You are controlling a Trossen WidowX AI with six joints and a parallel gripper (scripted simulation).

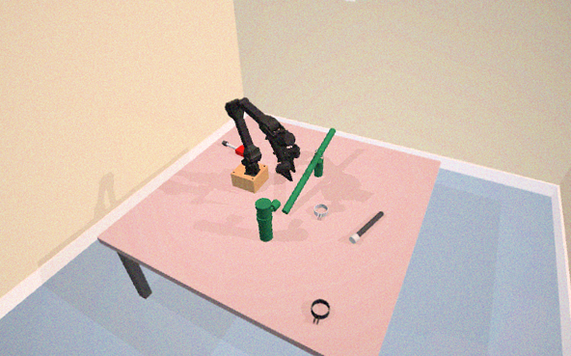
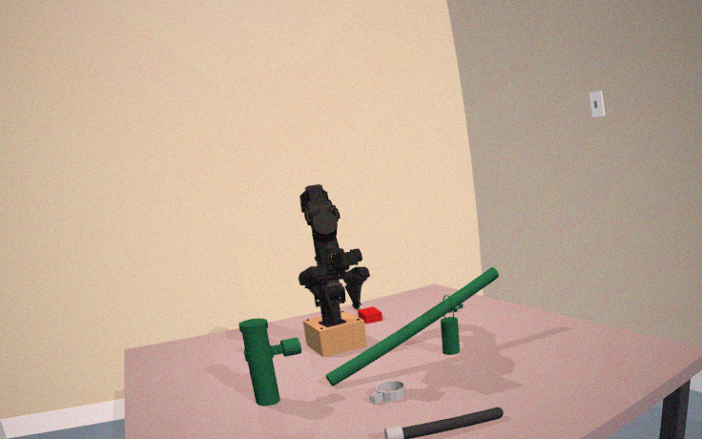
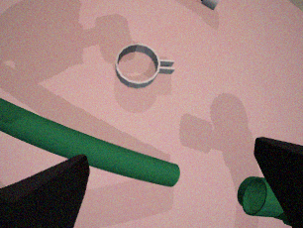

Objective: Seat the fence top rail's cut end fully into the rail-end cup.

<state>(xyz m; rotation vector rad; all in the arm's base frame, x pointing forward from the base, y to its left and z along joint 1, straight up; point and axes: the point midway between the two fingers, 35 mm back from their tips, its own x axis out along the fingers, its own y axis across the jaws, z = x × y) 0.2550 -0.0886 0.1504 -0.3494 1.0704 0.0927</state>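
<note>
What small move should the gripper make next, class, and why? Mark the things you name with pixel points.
Probably ease the open gripper point(image 1: 286, 174) point(image 3: 172, 157) over the rail point(image 1: 305, 176) point(image 2: 411, 330) point(image 3: 89, 149) near its low end, ready to grasp: nothing is between the fingers, and that end slants down short of the end cup point(image 1: 275, 205) point(image 2: 291, 345) point(image 3: 254, 195), lower than its mouth.

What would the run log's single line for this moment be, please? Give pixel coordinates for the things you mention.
gripper point(image 1: 287, 174) point(image 3: 172, 157): open, empty | rail point(image 1: 309, 170) point(image 2: 411, 328) point(image 3: 94, 151): tilted, low end outside cup | rail-end cup point(image 1: 275, 205) point(image 2: 291, 345) point(image 3: 253, 196): on post's point(image 1: 264, 225) point(image 2: 262, 375) band, unfilled | seating: not done

Plain room, robot-topped pink table.
</note>
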